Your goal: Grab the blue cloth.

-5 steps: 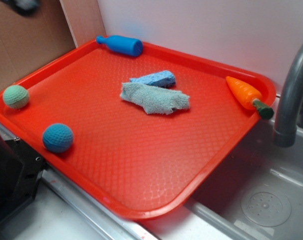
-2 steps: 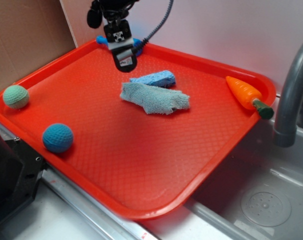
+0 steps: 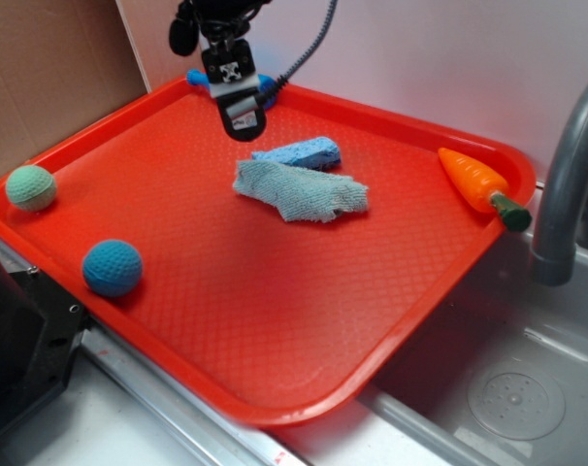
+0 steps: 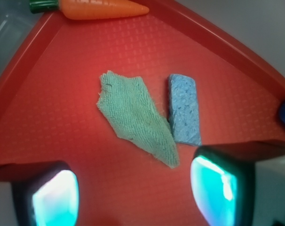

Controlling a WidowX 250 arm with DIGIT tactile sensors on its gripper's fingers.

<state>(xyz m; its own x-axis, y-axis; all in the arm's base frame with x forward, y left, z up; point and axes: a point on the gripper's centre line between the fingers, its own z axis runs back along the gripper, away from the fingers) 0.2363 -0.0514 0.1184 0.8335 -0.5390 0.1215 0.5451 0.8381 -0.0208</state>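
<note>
The bottle (image 3: 265,89) is mostly hidden behind the gripper (image 3: 243,120), and the wrist view cuts it to a sliver at 3 o'clock. The blue cloth (image 4: 137,116) lies flat mid-tray (image 3: 275,291), touching the sponge (image 4: 184,109), at 12 o'clock from the fingers (image 4: 55,197). Those stand wide apart, holding nothing.

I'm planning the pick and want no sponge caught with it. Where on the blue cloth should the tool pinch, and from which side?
Come straight down on the blue cloth at its wide end nearer the carrot. There it lies flat and apart from the sponge, whereas its narrow tip seems to touch the sponge. The tool is open wide enough, I judge.
</note>
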